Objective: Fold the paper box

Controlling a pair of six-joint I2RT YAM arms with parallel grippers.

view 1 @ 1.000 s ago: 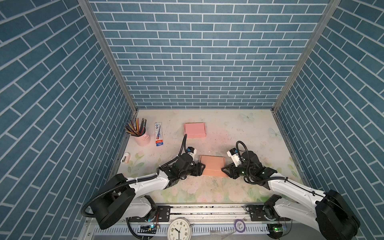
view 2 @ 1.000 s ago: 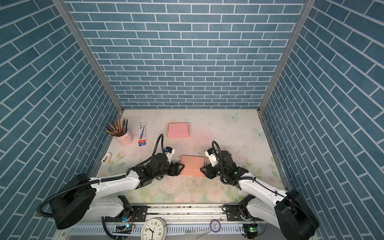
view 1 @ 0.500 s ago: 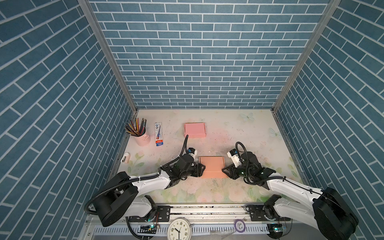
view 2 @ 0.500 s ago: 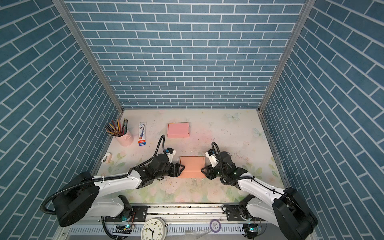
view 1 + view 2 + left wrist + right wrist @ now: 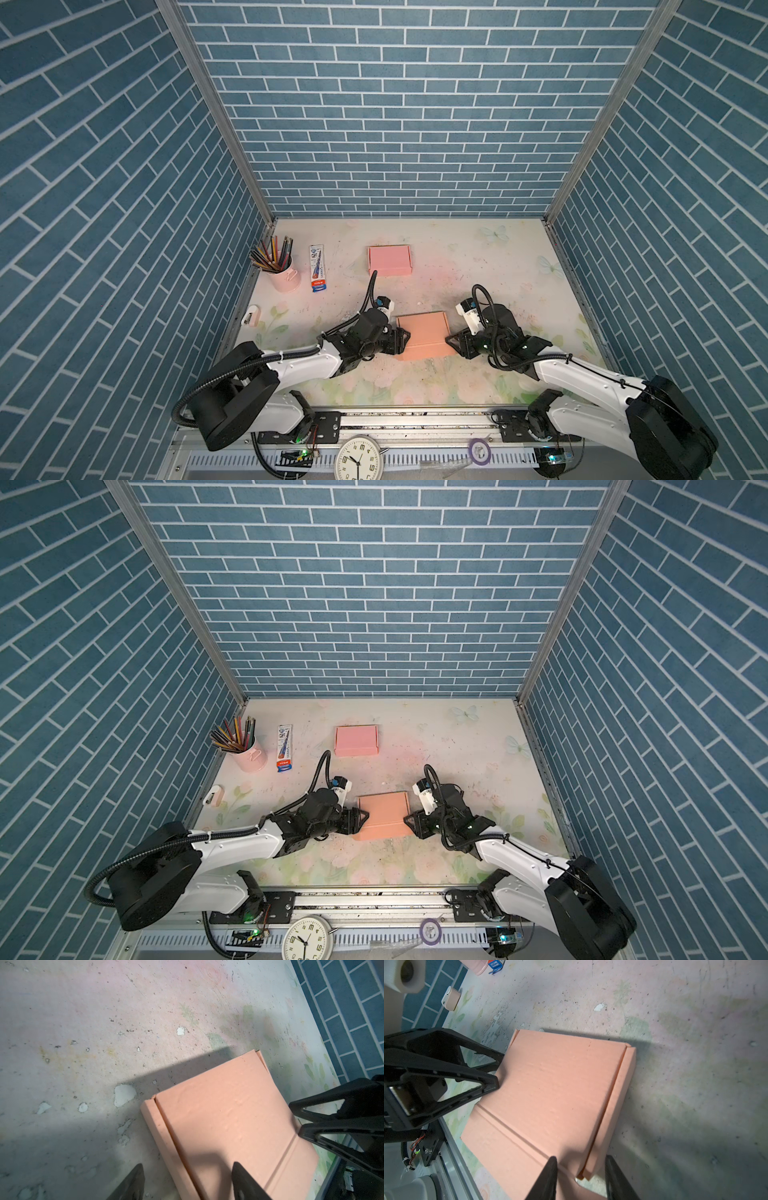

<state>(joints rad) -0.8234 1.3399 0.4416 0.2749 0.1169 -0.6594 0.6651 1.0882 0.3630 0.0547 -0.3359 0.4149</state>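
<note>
The salmon paper box lies low on the table near the front, lid down, with a creased strip along its near edge. My left gripper is open at the box's left side. One of its fingers hangs over the lid and the other over the table, so the side wall lies between them. My right gripper is open at the right side, straddling the side wall near a corner. Table shows between that wall and the outer finger.
A second pink box sits closed farther back. A pink cup of pencils, a blue carton and a small white-pink item stand at the left. Blue brick walls enclose the table. A clock sits on the front rail.
The left jaws have narrowed slightly. The box has turned counter-clockwise, and both arms have barely moved.
</note>
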